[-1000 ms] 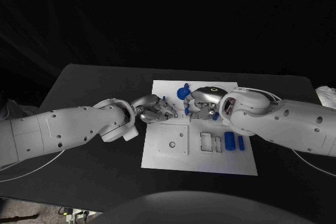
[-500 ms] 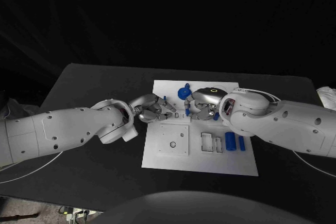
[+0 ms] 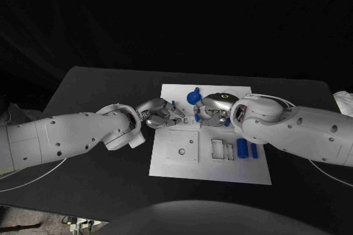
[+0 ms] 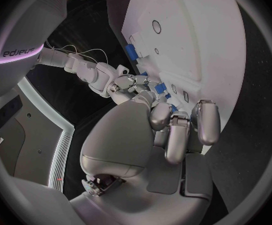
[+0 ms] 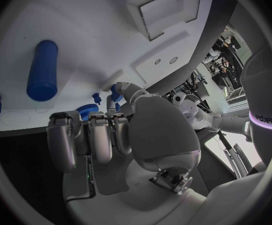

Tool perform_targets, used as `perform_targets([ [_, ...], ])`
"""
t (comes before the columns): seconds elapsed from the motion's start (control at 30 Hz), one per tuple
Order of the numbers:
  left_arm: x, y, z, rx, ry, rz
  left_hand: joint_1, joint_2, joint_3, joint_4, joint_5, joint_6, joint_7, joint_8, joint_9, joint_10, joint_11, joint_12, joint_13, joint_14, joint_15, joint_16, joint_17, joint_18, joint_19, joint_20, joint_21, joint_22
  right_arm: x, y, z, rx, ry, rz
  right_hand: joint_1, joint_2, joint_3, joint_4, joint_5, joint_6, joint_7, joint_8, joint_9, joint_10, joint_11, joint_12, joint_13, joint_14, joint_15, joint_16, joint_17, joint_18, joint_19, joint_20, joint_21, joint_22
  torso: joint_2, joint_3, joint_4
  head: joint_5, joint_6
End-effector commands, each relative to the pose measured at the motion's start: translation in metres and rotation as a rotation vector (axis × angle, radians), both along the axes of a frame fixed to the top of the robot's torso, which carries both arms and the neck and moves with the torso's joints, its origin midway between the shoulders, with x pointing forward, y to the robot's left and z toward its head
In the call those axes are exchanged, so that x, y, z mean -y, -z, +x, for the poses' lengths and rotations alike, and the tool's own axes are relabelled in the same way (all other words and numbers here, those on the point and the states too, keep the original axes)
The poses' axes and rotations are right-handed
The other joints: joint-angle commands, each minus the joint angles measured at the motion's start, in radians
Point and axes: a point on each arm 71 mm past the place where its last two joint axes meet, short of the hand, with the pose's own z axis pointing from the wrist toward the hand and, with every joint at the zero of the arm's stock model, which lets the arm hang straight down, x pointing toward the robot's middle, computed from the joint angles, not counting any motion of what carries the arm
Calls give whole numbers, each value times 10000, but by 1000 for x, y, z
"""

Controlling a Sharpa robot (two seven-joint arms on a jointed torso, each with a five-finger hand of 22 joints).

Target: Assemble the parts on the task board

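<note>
The left robot hand (image 3: 158, 114) and right robot hand (image 3: 212, 111) meet over the board (image 3: 209, 166) on the table (image 3: 96, 87), fingers curled; whether either grips a part I cannot tell. A blue gear (image 3: 193, 97) sits beside the right robot hand, and two cylinders (image 3: 241, 146) lie nearer the robot.

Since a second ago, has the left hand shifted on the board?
No. In the head view the left hand sits at the same spot by the task board's left edge, above the square recessed panel.

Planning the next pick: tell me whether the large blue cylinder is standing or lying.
Lying. The large blue cylinder rests lengthwise on the task board.
</note>
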Motion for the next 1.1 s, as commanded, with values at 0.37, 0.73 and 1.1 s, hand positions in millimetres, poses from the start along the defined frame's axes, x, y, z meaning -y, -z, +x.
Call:
perform_targets([
  [0.37,1,2,0,-225,55,67,-83,-13,57,24,-42,98,17,75,12,2179,-699,2482,6017,1039,-45,25,2629,40,-108,3,-58,249,-1,3,-2,-94,-186,-400,-187,-106,-269,-73,-1401,-835,99,-285,-206,1059,147,39,2635,1026,141,34,2634,40,515,113,-116,2388,-2,-5,0,-9,2],
  [0.73,0,0,0,-46,-30,-47,-205,-49,32,45,-407,105,32,74,-10,2179,-675,2482,6017,1039,-17,25,2629,31,-74,32,-63,296,1,-5,-1,643,-281,430,-359,-62,-819,100,-3048,-1733,119,-681,-900,1059,179,39,2635,1026,174,34,2634,48,494,153,-148,2378,2,-6,4,37,2],
  [1.1,1,-19,-1,1077,-184,-403,-319,-297,-332,2,-2664,427,97,289,26,2179,-617,2482,6017,1039,31,25,2629,-36,309,98,0,596,14,-49,-6,2497,-868,2404,-940,-230,-1684,1027,-4073,-1839,99,-414,-1169,1059,164,39,2635,1026,166,34,2634,68,437,146,-213,2353,-55,22,-31,97,2],
])
